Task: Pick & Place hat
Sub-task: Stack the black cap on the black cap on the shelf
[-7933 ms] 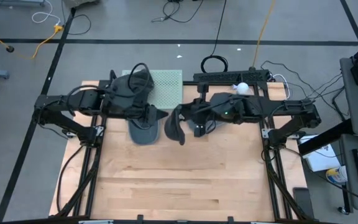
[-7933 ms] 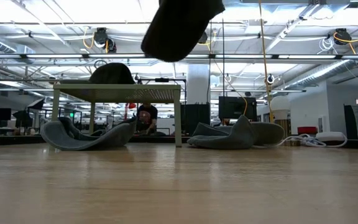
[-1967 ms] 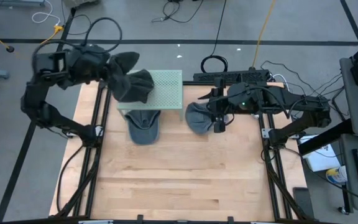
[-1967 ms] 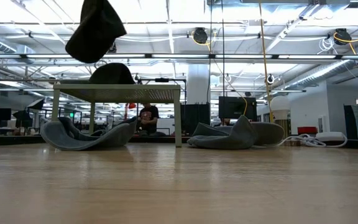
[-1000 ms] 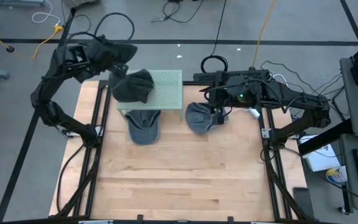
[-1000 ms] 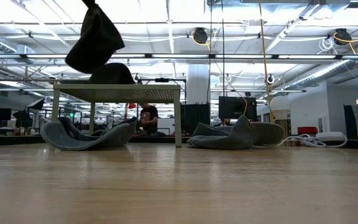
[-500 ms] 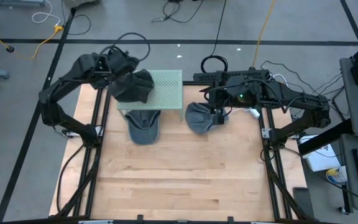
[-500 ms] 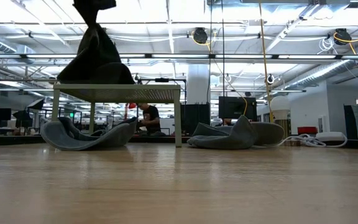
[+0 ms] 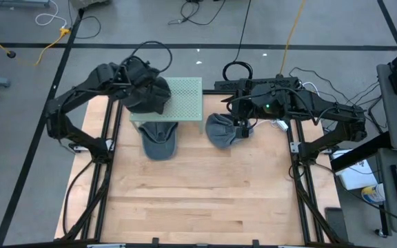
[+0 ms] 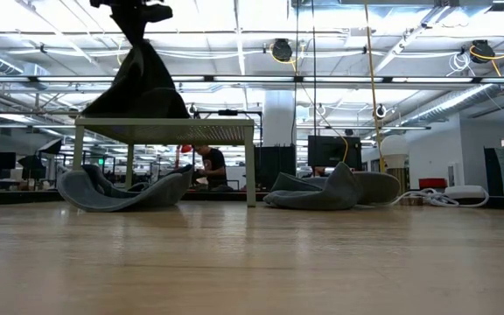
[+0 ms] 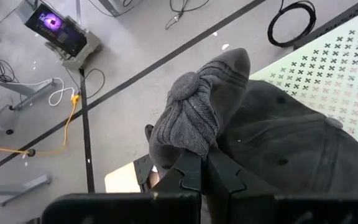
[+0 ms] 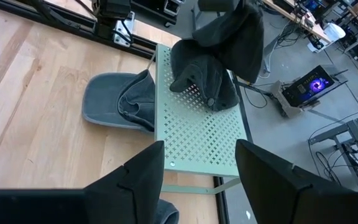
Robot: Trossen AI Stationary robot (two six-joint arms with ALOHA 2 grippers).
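A dark brimmed hat [image 9: 143, 81] hangs from my left gripper [image 10: 135, 12], which is shut on it above the left part of the green perforated stand [image 9: 185, 96]. A dark cap [image 11: 291, 143] lies on the stand's top under that hat. One grey cap [image 9: 159, 141] lies on the table, partly under the stand. Another grey hat [image 9: 220, 131] lies to the right of the stand. Beside this hat my right gripper [image 12: 197, 180] stands open, with nothing between its fingers. My left gripper pinches a bunched fold of the hat's cloth between its two fingers, which come from above and point down. The hat hangs below the fingers, and its lower end [image 10: 138, 101] rests on the dark cap on the stand.
A black power strip and coiled cables [image 9: 253, 83] lie along the table's far edge by a white ball [image 9: 269, 97]. Bare wood [image 9: 198, 200] takes up the table's near half. A person [image 10: 206, 164] shows in the room behind the table.
My left gripper, now shut on the dark hat, has gone from above the stand's near edge toward its far left corner and down. The hat, which hung clear in the air, now touches down on the cap on the stand.
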